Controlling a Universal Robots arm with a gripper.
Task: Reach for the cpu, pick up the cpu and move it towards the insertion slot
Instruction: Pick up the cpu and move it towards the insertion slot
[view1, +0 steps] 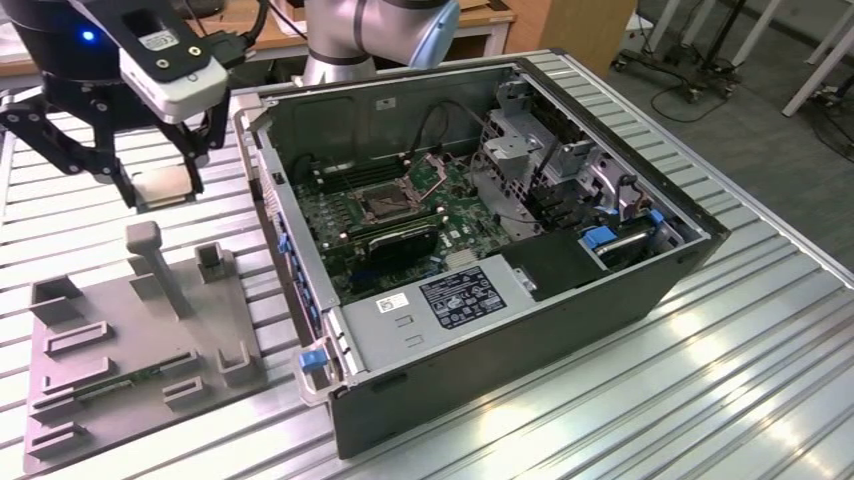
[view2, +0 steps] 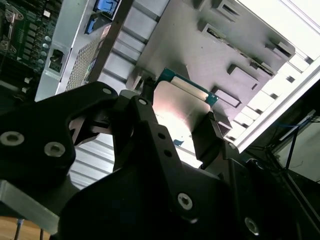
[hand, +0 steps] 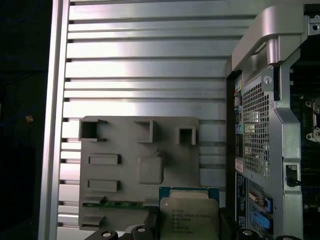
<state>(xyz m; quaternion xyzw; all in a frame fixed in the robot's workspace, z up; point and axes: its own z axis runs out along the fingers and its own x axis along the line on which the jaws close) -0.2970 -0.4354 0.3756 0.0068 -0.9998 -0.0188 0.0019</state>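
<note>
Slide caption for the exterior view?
Pincer holds the cpu aloft beside the open computer case, apart from the insertion slot on its board.

The cpu (hand: 189, 216) is silvery with a green rim; the end effector (view1: 163, 190) black. The fixture (view1: 114, 345) is plain grey, the worktop (view1: 721, 380) ribbed silver, the motherboard (view1: 320, 215) green
</note>
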